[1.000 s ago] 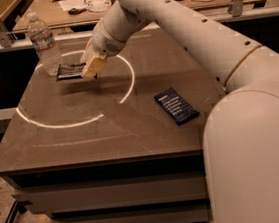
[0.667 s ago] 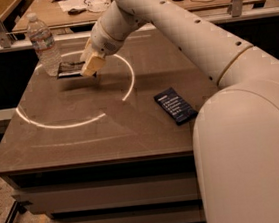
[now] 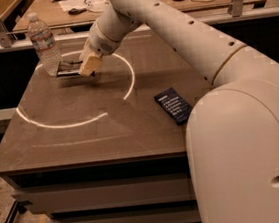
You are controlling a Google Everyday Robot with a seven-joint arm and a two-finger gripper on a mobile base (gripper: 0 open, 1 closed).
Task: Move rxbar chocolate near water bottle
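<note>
Brown desk filled the camera view, with a pale ring of light drawn across its top. My white arm reached over from the right and ended in my tool, low over the far left part of the desk. Tan in colour, the tool sat at the right end of the rxbar chocolate, which lay flat on the desk. Whether the tool was gripping the bar or loose around it I could not tell; it showed as one block touching or just above the wrapper's end. The rxbar chocolate lay just beside the water bottle, its left end close to the bottle's base, and I could not tell whether the two touched. The bottle stood upright near the far left corner, white cap on. Well apart from them, near the right edge of the desk, a dark blue bar wrapper lay flat with pale lettering facing up
</note>
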